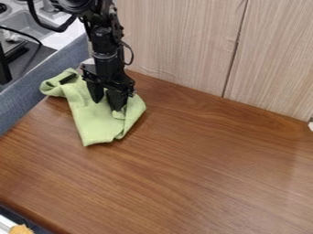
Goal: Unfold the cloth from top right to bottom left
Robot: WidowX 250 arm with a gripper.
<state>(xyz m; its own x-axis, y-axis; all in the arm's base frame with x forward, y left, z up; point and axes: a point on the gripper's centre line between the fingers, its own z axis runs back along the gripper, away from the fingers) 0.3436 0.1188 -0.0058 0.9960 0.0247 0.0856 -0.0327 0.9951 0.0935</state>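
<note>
The green cloth lies in the upper left of the frame, on the brown wooden table. Its upper-left end is bunched up close to the blue-grey border, and a small dark strip shows against that bunched part. From there the fabric runs down and to the right in a creased, uneven shape, with one corner pointing toward the bottom of the frame and a rounded, turned-over edge on its right side.

The black arm comes in from the top edge, in front of the pale wood panels, and its gripper hangs down over the middle of the cloth. The jaws stand well apart, with green fabric showing between them, so nothing appears to be pinched. Whether the tips touch the cloth cannot be told.

As for progress, the job looks far from finished. The lower part lies fairly smooth, but the bunched end and the layers around the gripper seem to be folded over. What is left, by this reading, is to take hold of the top layer near its upper-right side, draw it toward the lower left, and let it settle flat.
</note>
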